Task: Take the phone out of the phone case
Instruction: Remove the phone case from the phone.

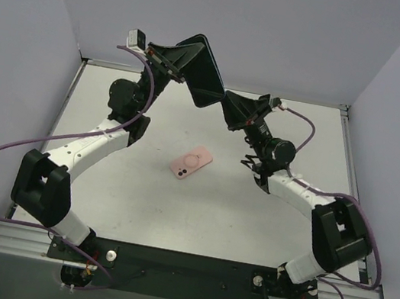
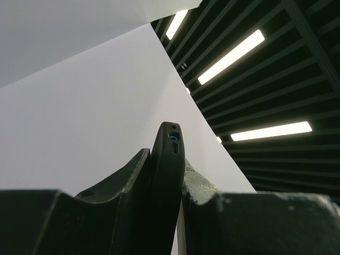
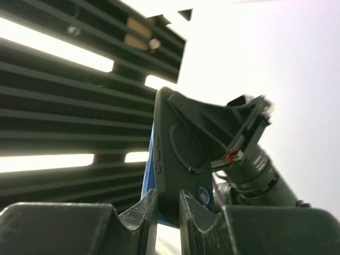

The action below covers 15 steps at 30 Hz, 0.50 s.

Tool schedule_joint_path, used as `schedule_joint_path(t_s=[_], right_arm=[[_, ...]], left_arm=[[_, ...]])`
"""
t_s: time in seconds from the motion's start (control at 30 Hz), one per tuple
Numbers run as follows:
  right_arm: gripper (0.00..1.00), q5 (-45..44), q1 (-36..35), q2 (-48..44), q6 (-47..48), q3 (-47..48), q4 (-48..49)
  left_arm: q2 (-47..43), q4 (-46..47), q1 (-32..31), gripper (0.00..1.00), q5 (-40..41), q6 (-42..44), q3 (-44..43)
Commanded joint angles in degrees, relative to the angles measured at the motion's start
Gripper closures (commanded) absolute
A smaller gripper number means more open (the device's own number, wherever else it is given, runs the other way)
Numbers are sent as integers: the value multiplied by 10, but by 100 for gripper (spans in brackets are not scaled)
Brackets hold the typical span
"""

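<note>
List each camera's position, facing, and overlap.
Top external: above and behind the bases, looking down at the table; left arm and right arm show, holding the cased phone aloft.
Left wrist: on left arm, facing up at ceiling lights; left jaws clamp the cased phone.
Right wrist: on right arm, facing up; right jaws clamp it.
Shared: all three see it.

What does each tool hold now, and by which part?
Both hold the same cased phone, raised in the air. The left tool clamps one end and the right tool the opposite end, each pinching the front and back faces.
</note>
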State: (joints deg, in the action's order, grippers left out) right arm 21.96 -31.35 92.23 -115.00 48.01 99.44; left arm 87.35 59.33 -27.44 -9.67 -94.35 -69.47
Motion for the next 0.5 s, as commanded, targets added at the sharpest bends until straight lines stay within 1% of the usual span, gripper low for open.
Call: schedule_joint_path(t_s=[0.0, 0.03, 0.07, 0.1, 0.13, 0.3, 0.47], right_arm=[[100, 146, -2, -14, 237, 5, -515], [100, 146, -1, -38, 305, 16, -568], [100, 139, 0, -47, 341, 33, -670], [96, 133, 0, -55, 369, 58, -713], [95, 130, 0, -63, 416, 73, -774], [87, 134, -1, -65, 490, 131, -866], [85, 180, -4, -46, 513, 159, -865]], left_arm=[[-68, 306, -84, 100, -85, -117, -39], [-67, 305, -86, 100, -81, -117, -27], [-62, 309, -87, 100, -77, -120, -22], [-61, 313, -88, 100, -74, -124, -16], [-57, 317, -89, 100, -69, -127, -8], [-35, 332, -96, 100, -61, -135, 13], [-16, 347, -102, 100, -50, -142, 17]])
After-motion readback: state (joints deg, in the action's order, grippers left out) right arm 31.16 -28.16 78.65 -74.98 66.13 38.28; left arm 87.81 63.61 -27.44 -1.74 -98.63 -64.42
